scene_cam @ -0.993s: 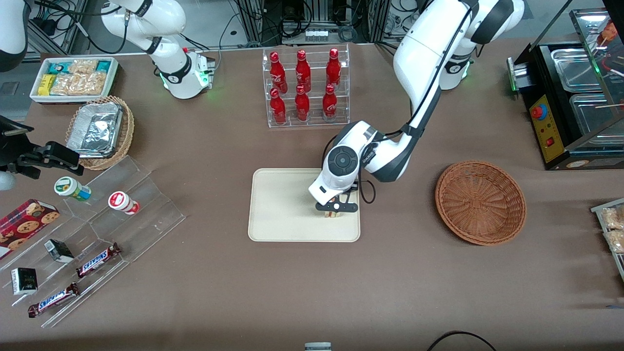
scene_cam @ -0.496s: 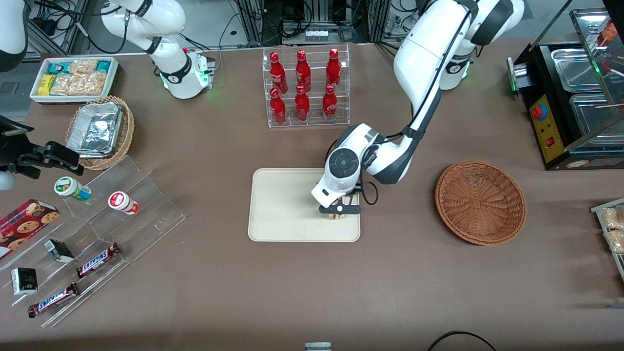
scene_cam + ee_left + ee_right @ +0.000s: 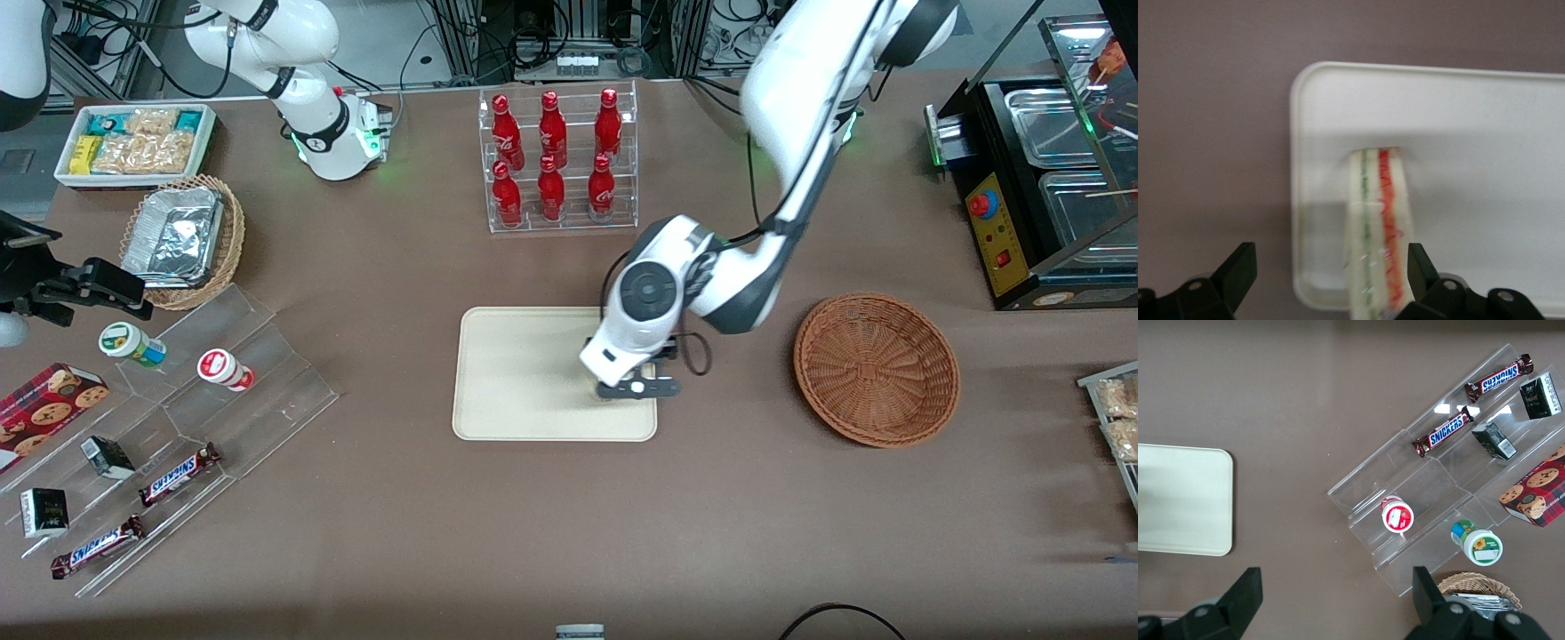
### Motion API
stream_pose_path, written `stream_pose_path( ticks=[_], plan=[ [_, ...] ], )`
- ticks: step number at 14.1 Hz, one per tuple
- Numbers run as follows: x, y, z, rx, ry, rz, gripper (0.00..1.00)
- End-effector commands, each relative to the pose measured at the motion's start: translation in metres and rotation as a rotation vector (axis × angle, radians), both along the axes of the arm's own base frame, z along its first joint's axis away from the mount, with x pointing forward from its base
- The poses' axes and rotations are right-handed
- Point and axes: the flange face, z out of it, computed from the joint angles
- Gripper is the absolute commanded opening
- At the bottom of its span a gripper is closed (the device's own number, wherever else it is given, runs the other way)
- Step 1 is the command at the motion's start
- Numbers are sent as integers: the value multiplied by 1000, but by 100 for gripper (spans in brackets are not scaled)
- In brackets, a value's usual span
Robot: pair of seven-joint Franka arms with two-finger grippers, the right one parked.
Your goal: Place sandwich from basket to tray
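Tool [image 3: 637,388] hangs above the tray [image 3: 516,373], toward its edge at about three o'clock from the tray's centre as I see it from the front; its fingers [image 3: 1237,270] are spread wide, holding nothing; the sandwich [image 3: 1378,227] lies on the tray beneath them, beside the rim, red-orange and green filling lines facing up; the basket [image 3: 876,368] sits on the counter [image 3: 711,516] toward the working arm's end, well apart from the tray.
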Motion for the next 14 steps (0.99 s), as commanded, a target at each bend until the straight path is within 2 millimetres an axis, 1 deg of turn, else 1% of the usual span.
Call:
stream_pose_path(
  ticks=[1, 3, 4, 5, 6, 8, 10, 11, 12, 13, 14],
  plan=[
    [2, 54, 71, 32, 16, 56, 100],
    [19, 114, 105, 35, 9, 138, 100],
    [23, 143, 121, 39, 15, 158, 100],
    [25, 171, 136, 41, 29, 130, 100],
    [27, 203, 150, 40, 45, 92, 100],
    [33, 268, 172, 19, 53, 85, 100],
    [32, 303, 187, 12, 45, 78, 100],
    [28, 318, 199, 9, 30, 97, 100],
    [22, 327, 214, 8, 8, 111, 100],
    [14, 329, 230, 6, -17, 105, 100],
    [2, 328, 245, 6, -39, 94, 100]
  ],
)
